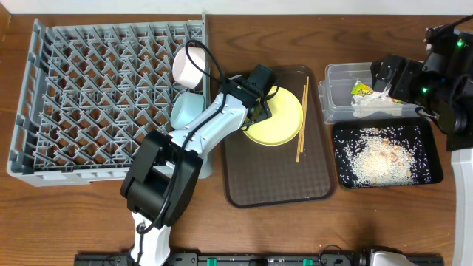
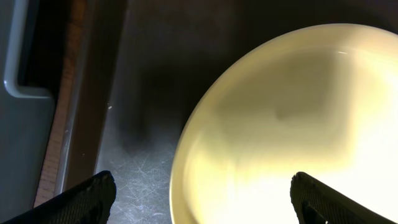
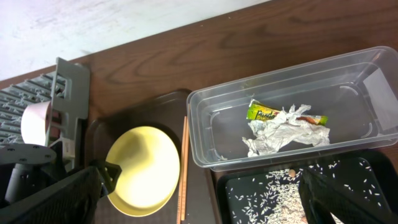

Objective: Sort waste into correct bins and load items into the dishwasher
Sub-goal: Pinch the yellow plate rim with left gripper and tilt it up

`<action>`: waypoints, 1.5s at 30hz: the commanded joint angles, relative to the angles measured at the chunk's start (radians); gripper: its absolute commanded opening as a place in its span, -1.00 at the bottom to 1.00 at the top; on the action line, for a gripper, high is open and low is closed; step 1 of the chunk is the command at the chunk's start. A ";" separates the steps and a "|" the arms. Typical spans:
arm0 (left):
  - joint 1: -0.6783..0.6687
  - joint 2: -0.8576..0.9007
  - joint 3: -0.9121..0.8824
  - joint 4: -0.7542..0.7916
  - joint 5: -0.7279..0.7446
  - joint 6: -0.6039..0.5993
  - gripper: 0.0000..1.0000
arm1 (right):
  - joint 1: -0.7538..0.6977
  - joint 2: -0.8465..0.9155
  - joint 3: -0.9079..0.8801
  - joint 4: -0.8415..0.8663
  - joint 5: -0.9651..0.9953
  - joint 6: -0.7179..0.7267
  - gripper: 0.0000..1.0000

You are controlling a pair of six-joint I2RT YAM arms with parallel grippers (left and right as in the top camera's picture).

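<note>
While the left gripper (image 2: 202, 202) hangs just above the yellow plate (image 2: 292, 124) with its jaws spread wide and nothing between them, one fingertip sits over the bare brown serving tray (image 2: 143, 124) and the other over the plate's face, so the near rim lies between the two. The plate lies flat on that tray, with the two chopsticks (image 1: 301, 122) just beside its far edge. It looks rigid, smooth and glossy, probably light, and likely slippery under the pads. Because it lies flat, the rim is the sensible place to pinch, one finger slipped under the lip on the side nearest the rack and the other pressing down on the inner slope. A shallow bite could let it skate across the tray into the chopsticks. Beyond the tray stands the grey dish rack (image 1: 96, 96), with the white cup (image 1: 185, 65) on its side and the light blue bowl (image 1: 186, 109) already at its near edge. The plate would probably go in on edge between the pegs. Across the tabletop, the right gripper (image 3: 205, 205) hovers with its jaws wide apart and empty over the clear tub (image 1: 336, 77), which holds the snack wrapper (image 3: 264, 113) and the crumpled paper (image 3: 280, 134). The black tray (image 1: 340, 159) touching it carries the scattered rice (image 1: 380, 155).
</note>
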 commanded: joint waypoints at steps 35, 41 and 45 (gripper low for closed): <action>0.021 0.072 -0.013 0.001 -0.055 -0.063 -0.45 | -0.007 0.005 0.006 -0.002 0.006 0.009 0.99; 0.021 0.092 -0.014 0.017 -0.055 -0.072 -0.14 | -0.007 0.005 0.006 -0.002 0.006 0.009 0.99; 0.021 0.122 -0.014 0.020 -0.054 -0.132 -0.14 | -0.007 0.005 0.006 -0.002 0.006 0.009 0.99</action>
